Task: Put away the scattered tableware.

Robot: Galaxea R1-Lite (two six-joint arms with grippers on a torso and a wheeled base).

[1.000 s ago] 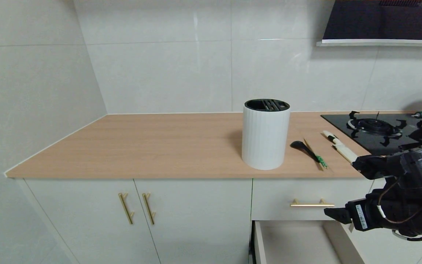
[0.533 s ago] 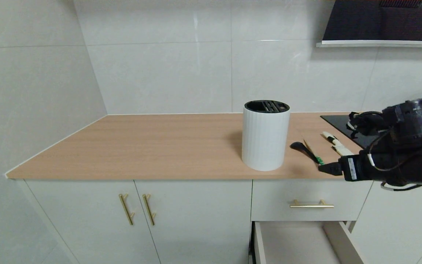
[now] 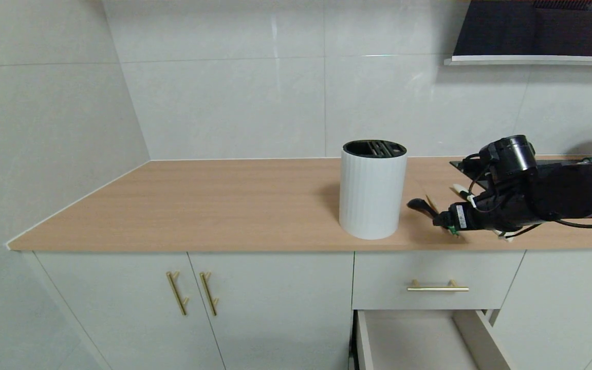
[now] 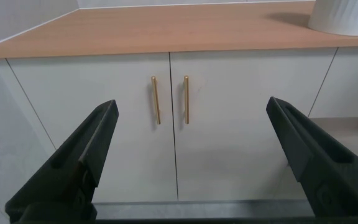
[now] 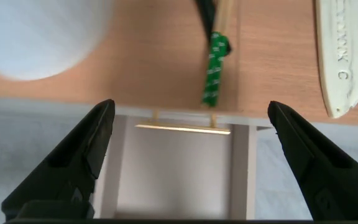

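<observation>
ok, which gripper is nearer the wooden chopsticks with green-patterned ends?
Right. The right gripper is just above the chopsticks; the left gripper faces the white cabinet doors, far off.

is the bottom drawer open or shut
Open. The bottom drawer sticks out below the shut top drawer, its pale inside showing.

A kitchen: wooden countertop [image 3: 214, 205], white tiled wall [image 3: 224, 103], range hood [image 3: 532, 36], cabinets [image 3: 275, 308] with brass handles [image 3: 177, 292].

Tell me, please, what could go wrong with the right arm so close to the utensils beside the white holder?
1. The green-tipped wooden chopsticks end near the front edge of the wooden counter; the open right tool might knock them off.
2. The black spoon lies against them, so it may get dragged or grabbed too.
</observation>
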